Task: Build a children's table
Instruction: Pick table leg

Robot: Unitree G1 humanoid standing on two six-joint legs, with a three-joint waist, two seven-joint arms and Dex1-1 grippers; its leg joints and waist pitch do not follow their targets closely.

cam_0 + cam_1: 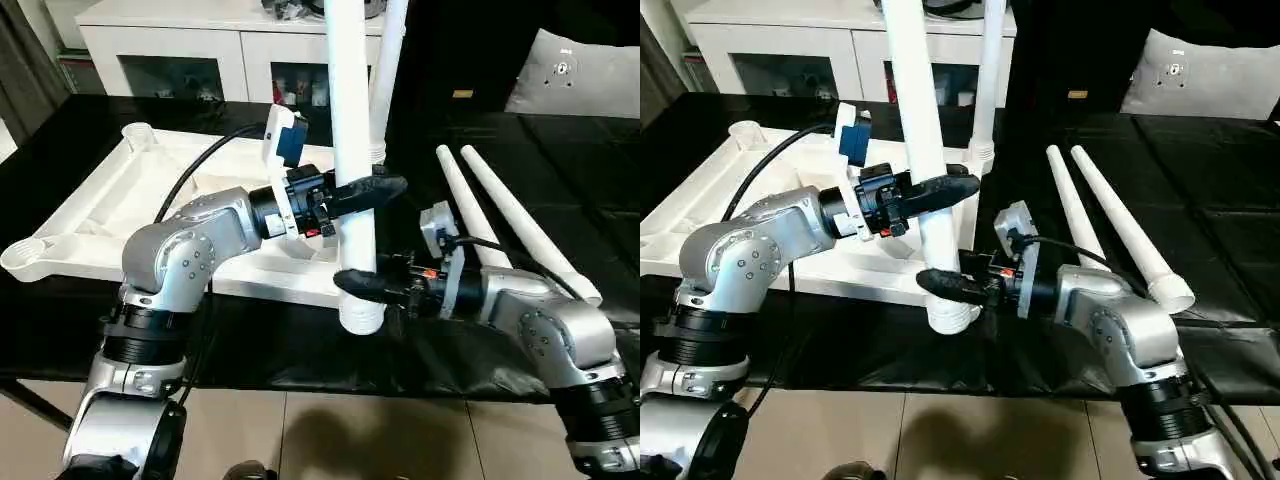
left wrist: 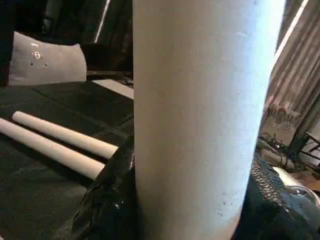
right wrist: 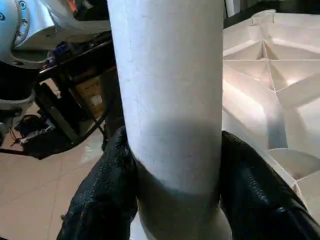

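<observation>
From my left eye I see a white leg [image 1: 352, 150] standing upright at the near edge of the white tabletop [image 1: 110, 215], which lies upside down on a black cloth [image 1: 560, 170]. My left jaws [image 1: 365, 195] are clamped on the leg partway up. My right jaws [image 1: 362, 285] hug it lower down, just above its wide bottom end.

From my right eye I see another leg [image 1: 985, 80] standing in a corner hole of the tabletop, just behind the one I hold. Two more legs [image 1: 1110, 215] lie side by side on the cloth. A white cabinet [image 1: 790, 40] stands at the back.

My left wrist shows my black fingers [image 2: 107, 200] pressed on both sides of the leg.

My right wrist shows my fingers [image 3: 102, 195] touching both sides of the leg, with the tabletop's ribs beside it.
</observation>
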